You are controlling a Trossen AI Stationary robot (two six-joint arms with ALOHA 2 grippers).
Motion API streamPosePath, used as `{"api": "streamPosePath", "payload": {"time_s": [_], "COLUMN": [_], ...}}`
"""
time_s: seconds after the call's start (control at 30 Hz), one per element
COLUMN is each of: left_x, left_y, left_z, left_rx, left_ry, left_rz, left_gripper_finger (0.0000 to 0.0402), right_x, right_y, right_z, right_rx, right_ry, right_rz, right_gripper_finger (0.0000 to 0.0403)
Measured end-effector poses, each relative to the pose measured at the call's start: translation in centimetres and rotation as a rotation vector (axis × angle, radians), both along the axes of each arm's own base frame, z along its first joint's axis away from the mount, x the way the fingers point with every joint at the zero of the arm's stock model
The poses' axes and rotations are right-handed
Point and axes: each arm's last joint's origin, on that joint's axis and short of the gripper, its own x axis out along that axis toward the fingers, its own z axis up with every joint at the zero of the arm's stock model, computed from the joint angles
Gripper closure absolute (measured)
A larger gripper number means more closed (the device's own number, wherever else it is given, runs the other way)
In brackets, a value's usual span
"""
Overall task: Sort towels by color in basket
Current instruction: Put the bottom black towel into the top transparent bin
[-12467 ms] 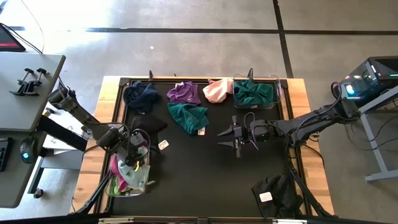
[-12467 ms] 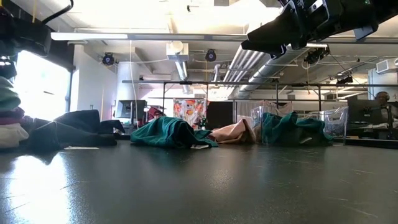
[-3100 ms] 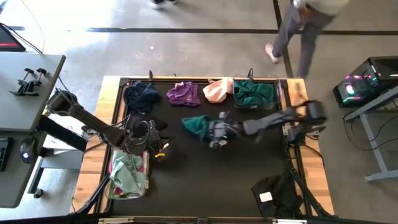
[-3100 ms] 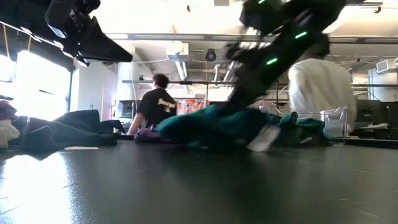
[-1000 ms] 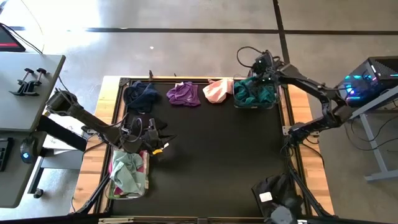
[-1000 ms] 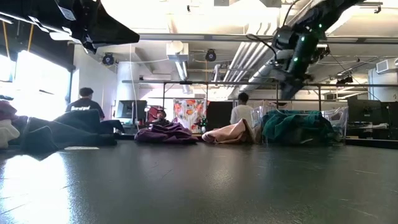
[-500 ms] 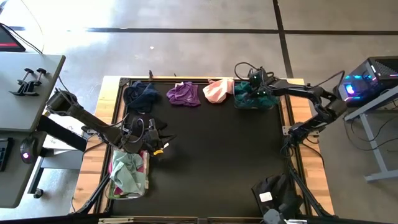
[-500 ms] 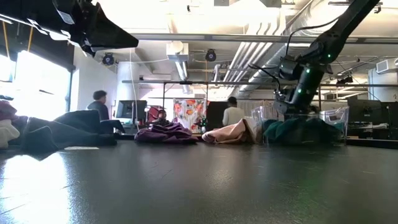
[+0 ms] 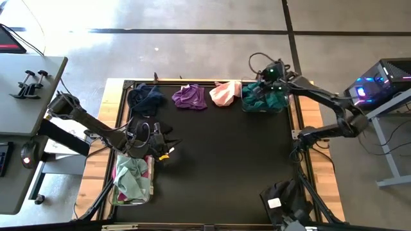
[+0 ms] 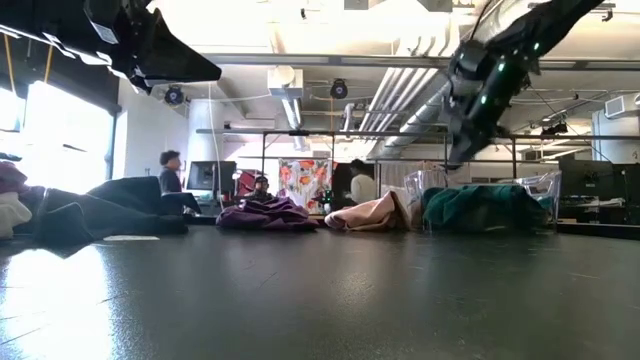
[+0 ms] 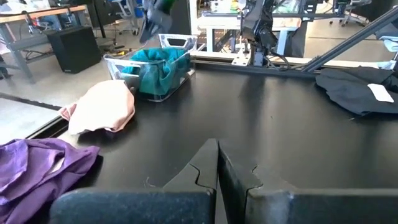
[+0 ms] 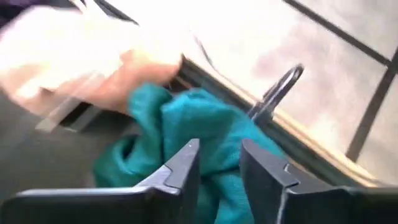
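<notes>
Gone from the mat's centre, the soft, crumpled teal towels (image 9: 264,96) now heap in the clear plastic basket (image 11: 166,42) at the far right corner. Above them hovers the right gripper (image 12: 217,167), fingers apart, empty. Left gripper (image 11: 217,163) is closed near the black towel (image 9: 162,130). White tags are unreadable.

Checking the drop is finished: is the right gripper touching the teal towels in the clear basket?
Apart. The right wrist view shows the right gripper with its fingers parted and empty, the teal towels lying beyond them; the low view shows it raised above the clear basket.
</notes>
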Motion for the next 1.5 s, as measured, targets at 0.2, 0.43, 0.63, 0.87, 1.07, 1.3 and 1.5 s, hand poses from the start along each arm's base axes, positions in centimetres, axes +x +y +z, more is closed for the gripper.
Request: {"api": "streamPosePath", "payload": {"time_s": [0.2, 0.43, 0.63, 0.87, 1.07, 1.3, 1.5], "left_x": [0.0, 0.0, 0.0, 0.0, 0.1, 0.3, 0.3], "left_y": [0.0, 0.0, 0.0, 0.0, 0.2, 0.5, 0.5], "left_z": [0.0, 0.0, 0.0, 0.0, 0.1, 0.3, 0.4], "left_rx": [0.001, 0.003, 0.011, 0.011, 0.027, 0.019, 0.024], "left_ry": [0.000, 0.003, 0.005, 0.005, -0.004, -0.023, -0.025], "left_rz": [0.001, 0.003, 0.002, 0.002, 0.010, 0.032, 0.029], "left_gripper_finger": [0.0401, 0.0401, 0.0402, 0.0402, 0.0402, 0.0402, 0.0402], "right_x": [0.7, 6.0, 8.1, 5.5, 1.8, -0.2, -0.4], "right_y": [2.3, 9.4, 19.0, 29.0, 34.0, 35.3, 34.2], "right_z": [1.8, 1.7, 1.3, 1.2, 1.0, -0.7, -2.8], "right_rx": [0.101, 0.151, 0.142, 0.421, 0.613, 0.601, 0.675], "right_ry": [-0.188, -0.170, -0.028, 0.038, 0.134, 0.161, 0.244], "right_rz": [0.233, 0.636, 0.918, 0.872, 0.758, 0.642, 0.510], "right_gripper_finger": [0.0241, 0.0236, 0.0236, 0.0236, 0.0236, 0.0236, 0.0219]}}
